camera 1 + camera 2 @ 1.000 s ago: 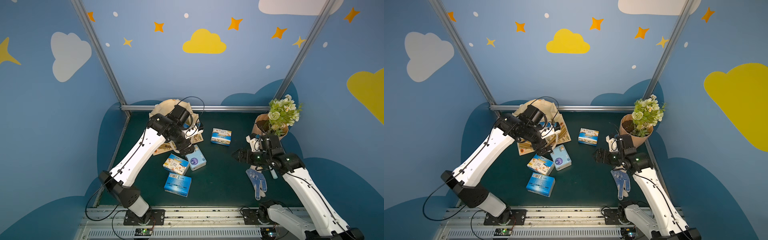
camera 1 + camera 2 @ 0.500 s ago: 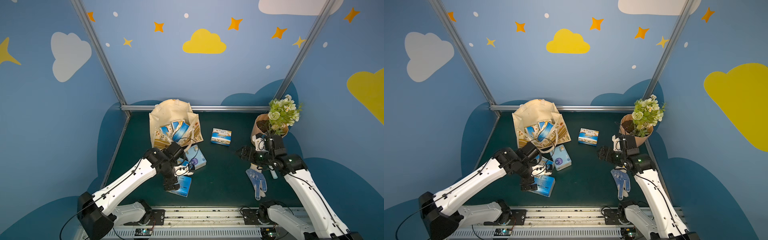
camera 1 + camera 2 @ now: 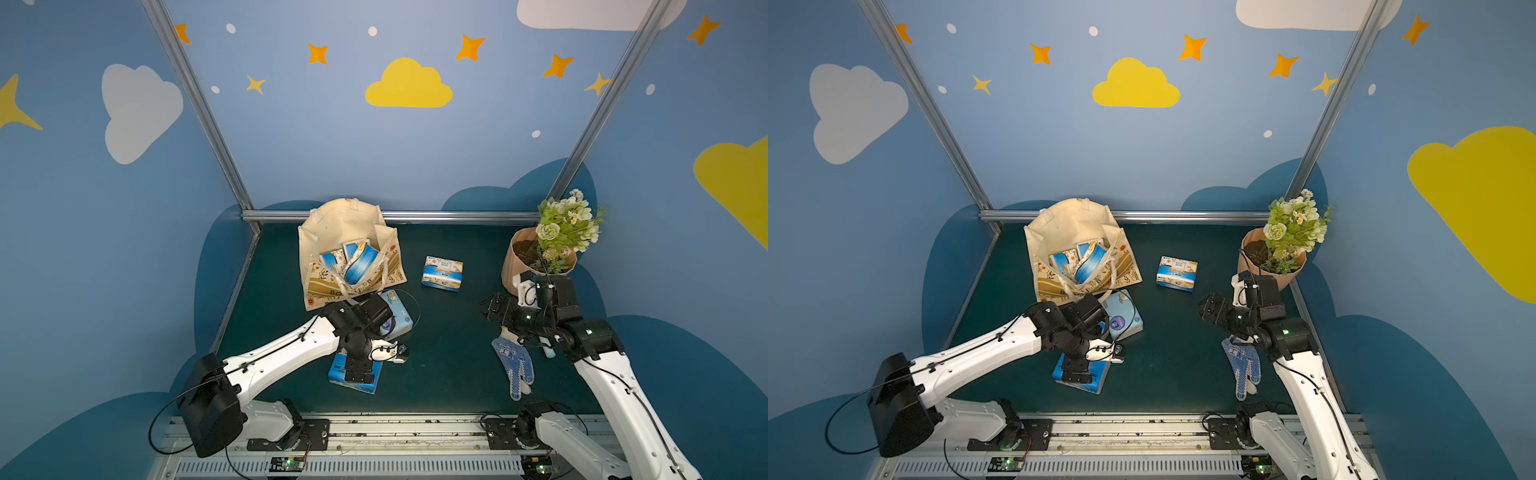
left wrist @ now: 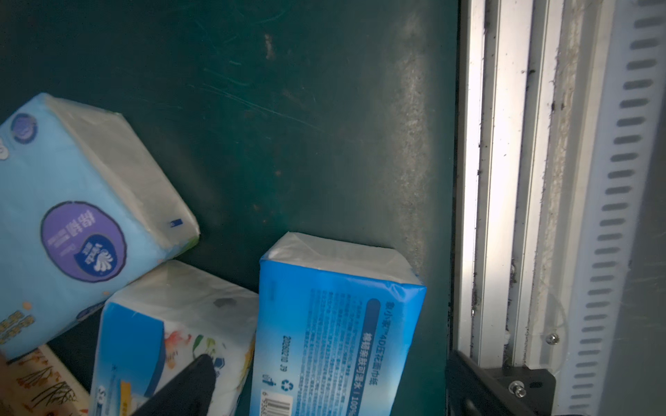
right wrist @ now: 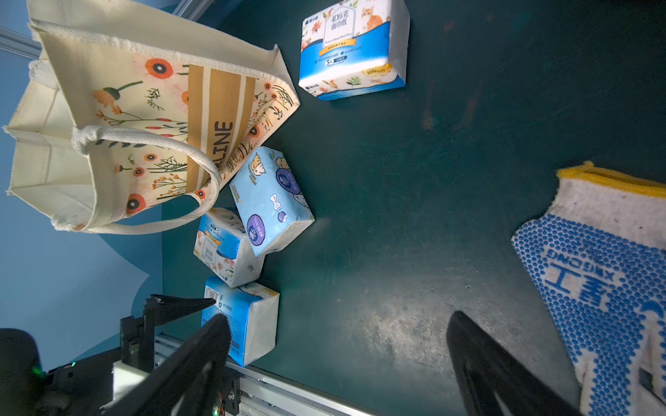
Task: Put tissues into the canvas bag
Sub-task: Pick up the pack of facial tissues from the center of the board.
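In both top views your canvas bag (image 3: pixel 332 226) (image 3: pixel 1059 226) stands open at the far left of the surface (image 3: pixel 449 353), with several tissue packs (image 3: pixel 357 262) inside it. A lone pack (image 3: pixel 441 273) (image 3: pixel 1176 273) lies right of the bag, apart from it. A pale blue pack (image 3: pixel 401 320) sits just near of the bag. Nearer you, your left hand (image 3: pixel 359 376) (image 3: pixel 1075 376) hangs over a blue pack (image 3: pixel 361 388) (image 3: pixel 1092 384). Your right hand (image 3: pixel 490 307) (image 3: pixel 1208 309) hovers on the right, spread, between the flower pot (image 3: pixel 515 270) and the glove (image 3: pixel 513 368).

The left wrist view shows the blue pack (image 4: pixel 335 324) barcode side up, touching a floral pack (image 4: pixel 173 317). The pale blue pack (image 4: pixel 72 216) leans onto that floral pack. One black finger (image 4: pixel 187 385) shows over the floral pack. Your left hand is spread and holds nothing. The rail (image 4: pixel 504 180) runs just past the blue pack.

In the right wrist view, your right hand (image 5: pixel 338 318) has its fingers (image 5: pixel 201 360) wide apart, with only bare surface between them. The glove (image 5: pixel 594 270) lies beside it. The pale blue pack (image 5: pixel 270 201), floral pack (image 5: pixel 223 248) and blue pack (image 5: pixel 241 317) run in a line out from the bag (image 5: pixel 108 90).
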`<state>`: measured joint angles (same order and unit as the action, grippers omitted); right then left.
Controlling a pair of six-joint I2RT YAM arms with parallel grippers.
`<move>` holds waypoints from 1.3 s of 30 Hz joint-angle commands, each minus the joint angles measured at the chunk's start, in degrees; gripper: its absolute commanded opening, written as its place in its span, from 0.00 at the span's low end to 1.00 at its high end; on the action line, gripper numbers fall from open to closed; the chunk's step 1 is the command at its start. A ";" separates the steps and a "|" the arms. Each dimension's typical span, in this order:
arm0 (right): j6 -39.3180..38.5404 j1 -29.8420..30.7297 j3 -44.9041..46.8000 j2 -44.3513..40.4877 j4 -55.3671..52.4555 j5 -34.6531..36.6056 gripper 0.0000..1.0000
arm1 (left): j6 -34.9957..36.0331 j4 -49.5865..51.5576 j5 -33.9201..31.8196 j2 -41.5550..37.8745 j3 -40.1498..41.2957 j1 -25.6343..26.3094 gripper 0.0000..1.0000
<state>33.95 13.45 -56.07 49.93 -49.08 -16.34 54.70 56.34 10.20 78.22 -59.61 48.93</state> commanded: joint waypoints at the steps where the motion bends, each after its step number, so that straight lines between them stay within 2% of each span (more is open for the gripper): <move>1: 0.67 -0.32 0.66 -1.35 -1.95 0.60 0.95 | 4.35 -0.68 0.96 1.95 0.57 0.79 1.00; 10: 1.11 -0.36 1.75 -2.73 -2.96 1.32 0.95 | 7.93 -4.39 -2.37 5.65 3.46 1.27 1.00; 27: 1.65 -0.46 2.81 -1.42 -0.75 0.95 0.95 | 5.88 -10.78 -2.78 9.54 8.35 1.41 0.99; 29: 1.55 -0.45 2.81 -1.50 -0.84 1.12 0.95 | 5.39 -11.33 -2.94 9.41 8.33 1.48 0.96; 31: 1.47 -0.45 2.97 -1.56 -0.89 1.22 0.95 | 4.86 -11.33 -2.99 9.36 7.94 1.42 0.88; 35: 1.39 -0.45 3.16 -1.68 -0.75 1.22 0.95 | 3.75 -11.34 -2.99 9.48 7.16 1.67 0.64; 39: 1.20 -0.47 3.16 -1.77 -0.79 1.15 0.95 | 2.33 -10.46 -3.01 9.61 5.81 1.76 0.58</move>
<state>35.55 13.21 -53.47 48.56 -50.30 -15.62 58.41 45.25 6.85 87.70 -51.96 50.35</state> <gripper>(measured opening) 0.949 0.598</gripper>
